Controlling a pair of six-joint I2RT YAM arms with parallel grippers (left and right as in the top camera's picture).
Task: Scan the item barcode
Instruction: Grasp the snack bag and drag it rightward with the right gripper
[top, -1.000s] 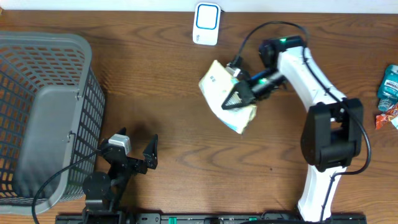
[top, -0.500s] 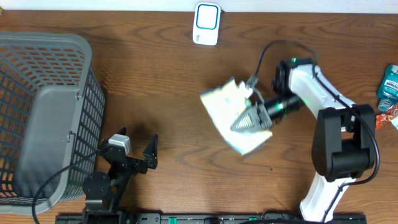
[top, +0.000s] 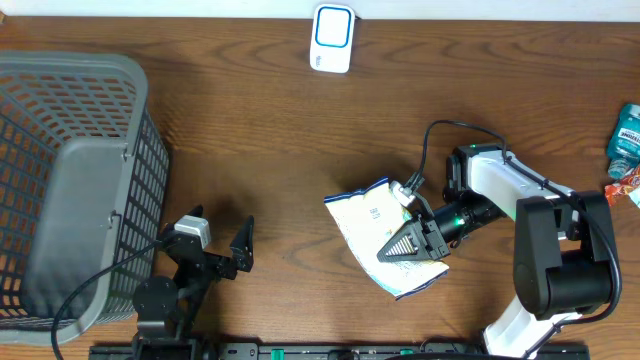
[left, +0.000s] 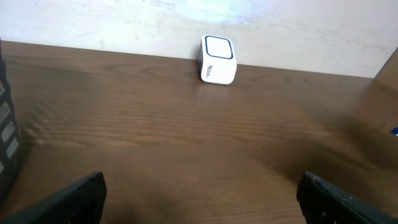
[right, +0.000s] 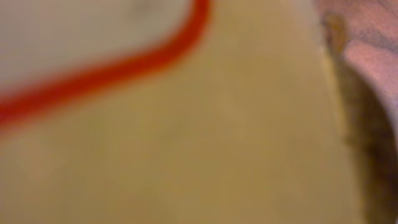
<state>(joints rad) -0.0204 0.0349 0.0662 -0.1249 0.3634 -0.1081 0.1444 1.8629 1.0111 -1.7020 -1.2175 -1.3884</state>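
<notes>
The item is a white packet with blue edges (top: 368, 222), held above the table right of centre. My right gripper (top: 397, 248) is shut on its lower right part, fingers pointing left. In the right wrist view a blurred tan surface with a red curved line (right: 186, 137) fills the frame and hides the fingers. The white scanner with a blue-ringed window (top: 332, 38) stands at the back edge, also in the left wrist view as the scanner (left: 217, 59). My left gripper (top: 218, 235) rests near the front left, open and empty, as the left wrist view of the left gripper (left: 202, 199) confirms.
A large grey mesh basket (top: 140, 150) takes up the left side; its wall (left: 5, 137) edges the left wrist view. A teal bottle (top: 626, 138) and a red-orange wrapper (top: 622, 187) lie at the right edge.
The right arm has carried the packet away from the scanner, toward the front and slightly right. The packet has turned to show its white printed face. The left arm has not moved.
</notes>
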